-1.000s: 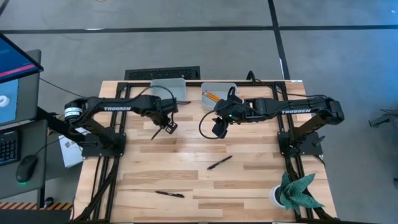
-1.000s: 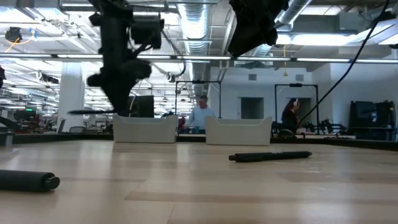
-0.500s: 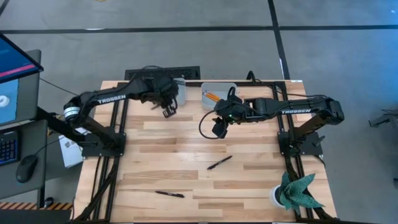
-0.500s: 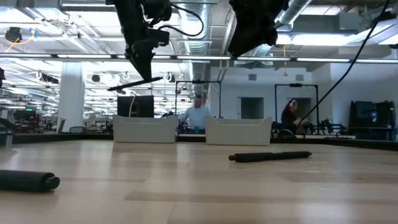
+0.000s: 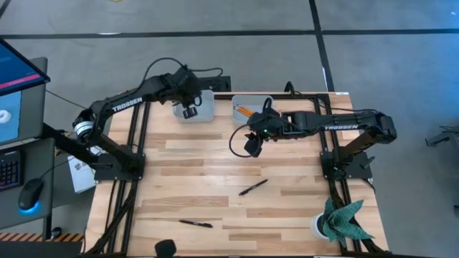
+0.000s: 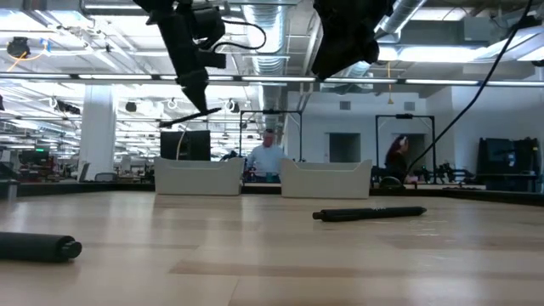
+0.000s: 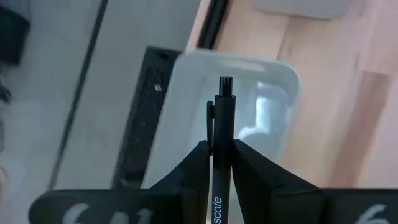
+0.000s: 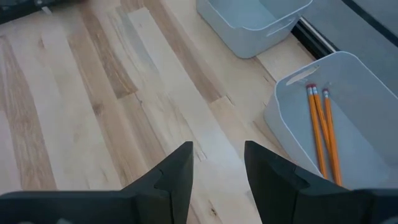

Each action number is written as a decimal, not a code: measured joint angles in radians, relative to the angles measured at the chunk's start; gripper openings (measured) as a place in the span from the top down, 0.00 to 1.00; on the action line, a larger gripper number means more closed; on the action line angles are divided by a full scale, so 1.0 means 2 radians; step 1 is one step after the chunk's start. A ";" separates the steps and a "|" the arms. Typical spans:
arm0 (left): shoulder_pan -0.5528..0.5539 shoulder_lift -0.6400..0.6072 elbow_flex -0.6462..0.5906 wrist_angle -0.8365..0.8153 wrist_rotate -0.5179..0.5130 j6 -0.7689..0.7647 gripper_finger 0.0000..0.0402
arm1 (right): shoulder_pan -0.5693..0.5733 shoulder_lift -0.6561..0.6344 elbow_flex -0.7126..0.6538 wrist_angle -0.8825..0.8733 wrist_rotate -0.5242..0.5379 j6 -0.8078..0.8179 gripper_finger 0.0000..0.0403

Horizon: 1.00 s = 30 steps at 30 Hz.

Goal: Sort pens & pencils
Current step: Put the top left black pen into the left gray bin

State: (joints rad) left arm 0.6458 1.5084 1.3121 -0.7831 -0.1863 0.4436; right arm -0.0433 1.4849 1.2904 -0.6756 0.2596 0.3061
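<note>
Even, bright light falls on the wooden table (image 5: 215,172) from above, leaving only soft, short shadows under the arms and no harsh glare on the boards. Seen from table height, rows of ceiling lights (image 6: 442,53) glow in the room behind, so the arms hang as dark shapes against them (hardly any surface detail), and the nearest black pen (image 6: 38,247) is blurred. In the left wrist view the held pen (image 7: 221,143) is sharp, while the pale bin (image 7: 186,124) behind it is soft and washed out

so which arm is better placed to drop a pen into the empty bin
Left. The left gripper is shut on a pen right above the empty bin. The right gripper is open and holds nothing, beside the bin with the pencils.
</note>
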 joint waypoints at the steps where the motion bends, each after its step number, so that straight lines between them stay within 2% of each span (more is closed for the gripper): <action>1: 0.002 0.005 0.000 0.003 -0.001 0.010 0.88 | -0.002 0.000 0.000 0.001 0.000 0.000 0.59; 8: 0.003 0.068 -0.001 0.018 -0.037 0.041 0.88 | -0.009 0.000 0.000 0.001 0.000 0.000 0.59; 17: 0.003 0.137 -0.001 0.047 -0.050 0.112 0.88 | -0.009 0.000 0.000 0.001 0.000 0.000 0.59; 24: 0.003 0.170 -0.001 0.047 -0.053 0.115 0.88 | -0.009 0.000 0.000 0.001 0.001 0.000 0.59; 30: 0.003 0.172 -0.001 0.059 -0.054 0.109 0.88 | -0.009 0.000 0.000 0.001 0.001 0.000 0.59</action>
State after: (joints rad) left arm 0.6518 1.8530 1.3109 -0.6661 -0.2949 0.6623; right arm -0.0616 1.4849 1.2903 -0.6735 0.2623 0.3065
